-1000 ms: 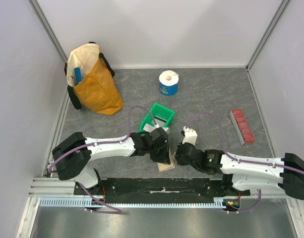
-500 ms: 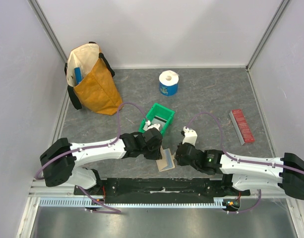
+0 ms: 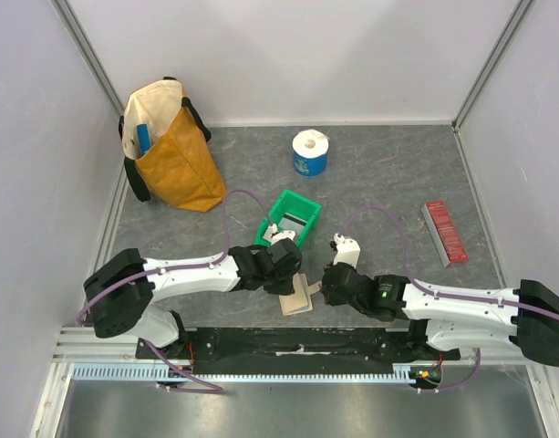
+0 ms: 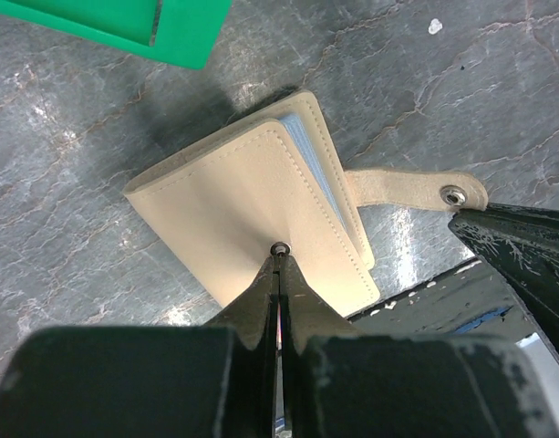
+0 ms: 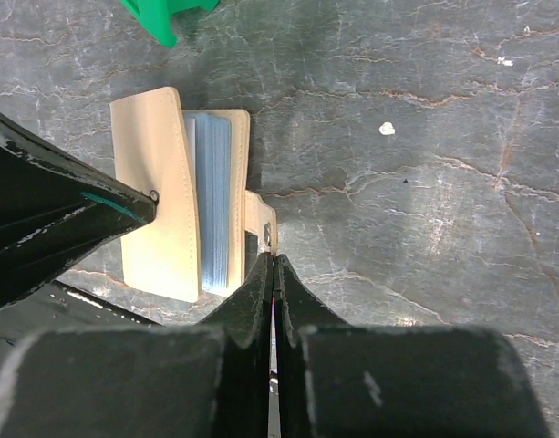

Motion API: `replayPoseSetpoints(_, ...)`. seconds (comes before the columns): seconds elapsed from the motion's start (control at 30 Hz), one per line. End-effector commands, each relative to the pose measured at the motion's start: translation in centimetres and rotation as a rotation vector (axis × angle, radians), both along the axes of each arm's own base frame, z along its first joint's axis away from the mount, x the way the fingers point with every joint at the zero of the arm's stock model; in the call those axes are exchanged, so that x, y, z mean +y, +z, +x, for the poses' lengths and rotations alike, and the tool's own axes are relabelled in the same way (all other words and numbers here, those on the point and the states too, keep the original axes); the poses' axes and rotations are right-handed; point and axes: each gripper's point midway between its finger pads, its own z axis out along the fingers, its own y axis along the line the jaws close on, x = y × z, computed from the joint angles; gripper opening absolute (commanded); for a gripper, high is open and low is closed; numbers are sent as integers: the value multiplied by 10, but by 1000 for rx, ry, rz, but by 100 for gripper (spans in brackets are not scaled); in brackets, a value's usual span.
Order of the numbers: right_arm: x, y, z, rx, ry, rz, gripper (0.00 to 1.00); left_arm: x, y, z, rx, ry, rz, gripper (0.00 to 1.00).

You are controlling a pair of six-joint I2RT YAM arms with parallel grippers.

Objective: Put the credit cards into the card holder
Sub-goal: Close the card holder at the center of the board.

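Grey table [image 3: 398, 182]: card holder [image 4: 233, 201] touching left claw [image 4: 277, 255] tip.

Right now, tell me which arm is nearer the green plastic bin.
Left. The left arm ends just on the near side of the green plastic bin, its shut jaws on the tan leather-like card holder; the right arm reaches the holder's tab from farther right.

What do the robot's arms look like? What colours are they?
The left arm and right arm are white tubes with chunky black joints. A thin purple cable loops off each. The right one has a tiny green light. The left end effector and right end effector are black, pointed, with scuffed whitish edges.
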Motion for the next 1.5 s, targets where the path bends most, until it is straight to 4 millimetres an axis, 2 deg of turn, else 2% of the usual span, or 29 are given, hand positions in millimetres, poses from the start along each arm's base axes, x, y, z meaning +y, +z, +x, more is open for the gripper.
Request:
replayPoseSetpoints(0.0, 10, 20, 6, -37, 8, 47, 3, -5, 2, 7, -52, -62, 24, 2)
replayPoseSetpoints(0.1, 10, 16, 6, -34, 9, 43, 4, 2, 4, 6, -57, -62, 42, 2)
replayPoseSetpoints(0.37, 16, 22, 11, -47, -7, 65, 19, 4, 40, 5, -123, -90, -44, 3)
replayPoseSetpoints(0.57, 17, 25, 13, -57, -15, 69, 27, 4, 57, 4, -141, -114, -67, 3)
replayPoseSetpoints(0.73, 16, 26, 14, -59, -25, 77, 28, 29, 50, 9, -163, -41, 17, 2)
replayPoseSetpoints(0.87, 13, 26, 14, -62, -40, 75, 30, 38, 40, 8, -156, -23, 48, 2)
replayPoseSetpoints(1.13, 12, 24, 16, -55, -48, 69, 33, 24, 17, 10, -125, -51, 69, 2)
replayPoseSetpoints(1.47, 10, 35, 19, -66, -51, 114, 31, 8, -2, 10, -84, -57, 73, 2)
